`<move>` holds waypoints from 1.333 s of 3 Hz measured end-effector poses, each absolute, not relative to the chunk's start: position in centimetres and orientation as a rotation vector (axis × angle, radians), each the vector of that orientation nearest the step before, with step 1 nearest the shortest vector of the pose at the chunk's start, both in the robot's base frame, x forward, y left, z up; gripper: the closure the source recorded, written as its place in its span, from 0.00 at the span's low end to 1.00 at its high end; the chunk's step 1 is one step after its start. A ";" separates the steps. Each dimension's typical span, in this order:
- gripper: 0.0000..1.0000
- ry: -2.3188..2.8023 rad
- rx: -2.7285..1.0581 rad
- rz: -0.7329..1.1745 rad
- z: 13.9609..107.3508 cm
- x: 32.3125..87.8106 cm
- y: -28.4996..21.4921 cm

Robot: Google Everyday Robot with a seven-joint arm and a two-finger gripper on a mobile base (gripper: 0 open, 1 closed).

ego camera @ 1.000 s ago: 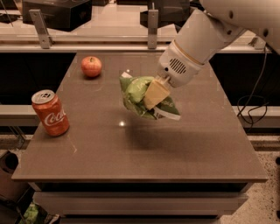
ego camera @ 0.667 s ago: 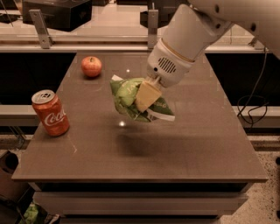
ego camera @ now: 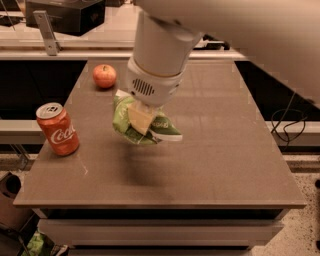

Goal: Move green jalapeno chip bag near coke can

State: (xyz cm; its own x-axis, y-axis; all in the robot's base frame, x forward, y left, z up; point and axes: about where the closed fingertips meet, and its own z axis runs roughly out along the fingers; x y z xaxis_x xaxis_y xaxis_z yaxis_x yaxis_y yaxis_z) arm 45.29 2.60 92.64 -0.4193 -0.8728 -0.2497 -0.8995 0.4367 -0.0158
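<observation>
The green jalapeno chip bag [ego camera: 160,127] is crinkled and hangs in the air above the middle of the brown table [ego camera: 225,150], casting a shadow below it. My gripper [ego camera: 140,120] comes down from the white arm and is shut on the bag, with one pale finger [ego camera: 141,119] across its front. The red coke can [ego camera: 57,129] stands upright near the table's left edge, to the left of the bag and apart from it.
A red apple [ego camera: 104,76] sits at the table's far left. A black box [ego camera: 65,15] and a metal bracket [ego camera: 45,32] stand on the counter behind. A cable [ego camera: 287,125] hangs off to the right. A green object [ego camera: 37,245] lies on the floor, lower left.
My arm has carried the chip bag leftward and toward the table's front, closer to the coke can. The can and apple have not moved.
</observation>
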 end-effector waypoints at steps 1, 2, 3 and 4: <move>0.82 2.473 -1.516 0.127 92.8 46.0 2.1; 0.59 2.468 -1.513 0.123 93.0 45.9 2.2; 0.36 2.462 -1.511 0.122 93.1 45.9 2.2; 0.12 2.456 -1.509 0.121 93.3 45.9 2.3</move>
